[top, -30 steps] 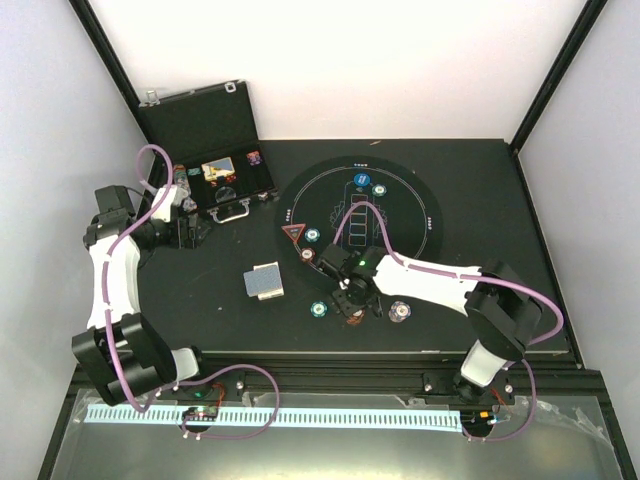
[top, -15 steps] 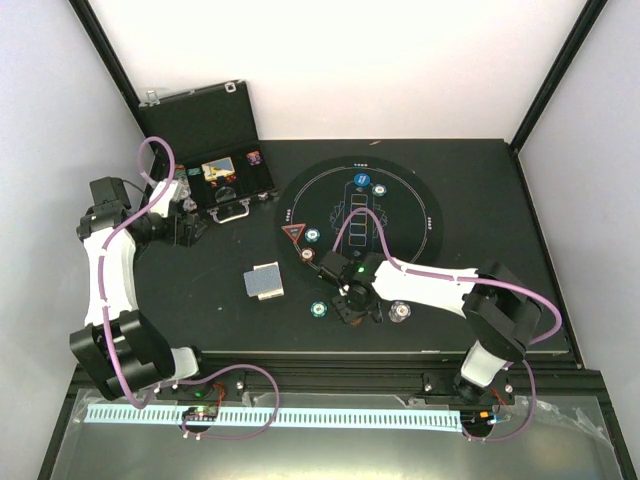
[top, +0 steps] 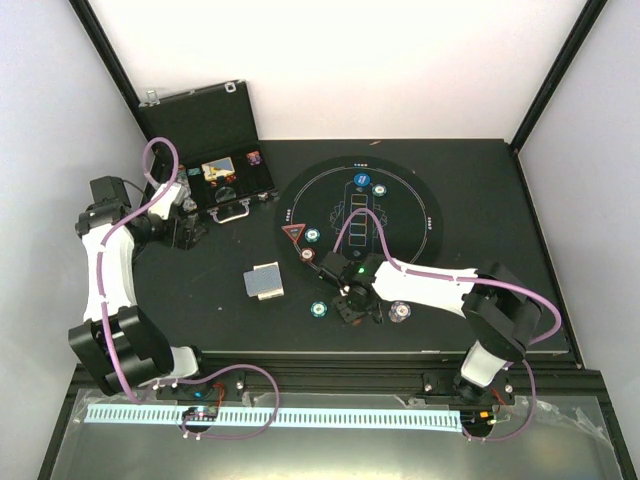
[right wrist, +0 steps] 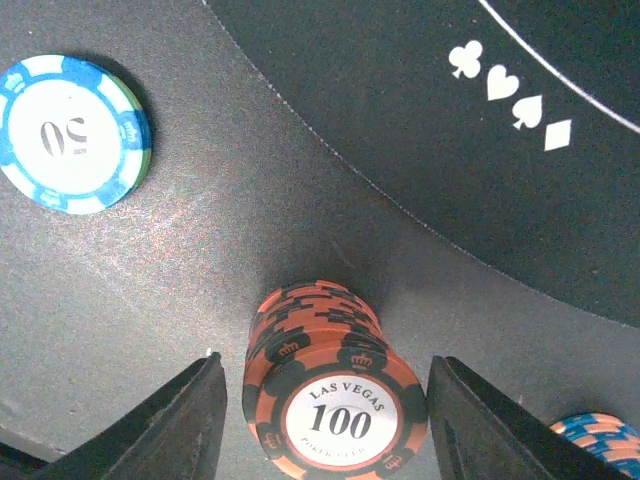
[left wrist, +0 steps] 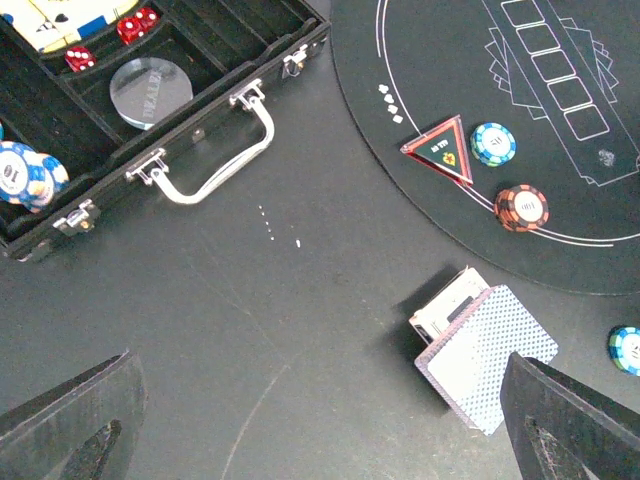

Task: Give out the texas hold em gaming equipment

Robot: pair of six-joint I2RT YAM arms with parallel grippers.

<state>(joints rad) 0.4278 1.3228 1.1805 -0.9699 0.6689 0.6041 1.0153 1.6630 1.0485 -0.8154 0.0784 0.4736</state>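
Observation:
My right gripper (top: 355, 306) is open at the mat's near edge, its jaws either side of a stack of orange-and-black "100" chips (right wrist: 333, 398) with a gap on both sides. A blue "50" chip (right wrist: 72, 134) lies to its left. My left gripper (top: 186, 226) is open and empty above bare table in front of the case. The deck of cards (top: 265, 282) with patterned backs lies left of the mat, also in the left wrist view (left wrist: 485, 355). A red triangle marker (top: 294, 233), a teal chip (top: 313, 235) and a brown chip (top: 307, 254) sit on the mat's left side.
The open black case (top: 215, 178) at the back left holds dice (left wrist: 138, 25), a clear dealer disc (left wrist: 150, 90) and chips (left wrist: 25, 175). The round black mat (top: 420, 215) carries two blue discs (top: 366, 181). A grey chip (top: 400, 312) and a teal chip (top: 319, 308) lie near the mat's front.
My right gripper has dropped a little toward the near edge, over the orange chip stack. My left arm has shifted slightly.

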